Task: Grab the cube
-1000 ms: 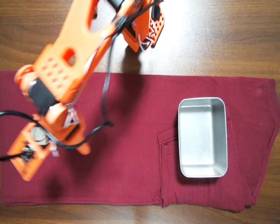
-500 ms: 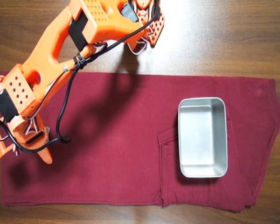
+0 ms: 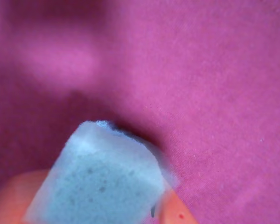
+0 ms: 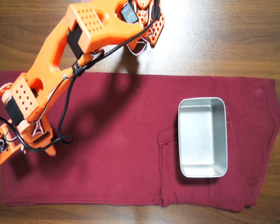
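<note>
In the wrist view the cube point(image 3: 102, 172) fills the bottom of the frame. It is pale blue and speckled. It sits between my two orange fingers, one at the lower left point(image 3: 14, 196) and one at the lower right point(image 3: 175, 212). My gripper point(image 3: 95, 205) is shut on the cube over the magenta-red cloth point(image 3: 200, 93). A dark shadow lies by the cube's far edge. In the overhead view the gripper point(image 4: 35, 147) is at the left end of the cloth. The arm hides the cube there.
A rectangular metal tray point(image 4: 179, 135) stands empty on the right part of the dark red cloth point(image 4: 116, 154). The orange arm point(image 4: 51, 70) reaches from its base at the top edge down the left side. Brown wooden table point(image 4: 224, 37) surrounds the cloth.
</note>
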You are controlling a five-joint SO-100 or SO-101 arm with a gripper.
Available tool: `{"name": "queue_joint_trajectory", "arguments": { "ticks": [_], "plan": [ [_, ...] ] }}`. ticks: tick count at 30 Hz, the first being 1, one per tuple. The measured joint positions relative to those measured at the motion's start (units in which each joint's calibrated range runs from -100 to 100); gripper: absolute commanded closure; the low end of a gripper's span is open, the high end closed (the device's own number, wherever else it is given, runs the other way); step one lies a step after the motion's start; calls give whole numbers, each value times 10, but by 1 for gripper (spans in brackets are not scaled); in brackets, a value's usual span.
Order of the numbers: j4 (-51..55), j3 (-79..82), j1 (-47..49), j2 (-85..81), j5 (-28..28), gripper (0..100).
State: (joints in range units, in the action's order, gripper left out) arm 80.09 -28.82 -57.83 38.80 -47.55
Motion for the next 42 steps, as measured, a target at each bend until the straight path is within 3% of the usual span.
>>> {"name": "queue_joint_trajectory", "arguments": {
  "ticks": [6,9,15,24,29,39,40,42],
  "plan": [
    [-13,-23,7,12,4,100],
    [60,-44,27,-8,1,100],
    [194,-45,165,-209,-12,100],
    [195,104,754,-398,30,100],
    [197,296,955,-495,50,100],
    [182,436,960,-530,50,99],
    [166,443,961,-530,50,97],
    [136,445,961,-530,50,79]
  ]
}}
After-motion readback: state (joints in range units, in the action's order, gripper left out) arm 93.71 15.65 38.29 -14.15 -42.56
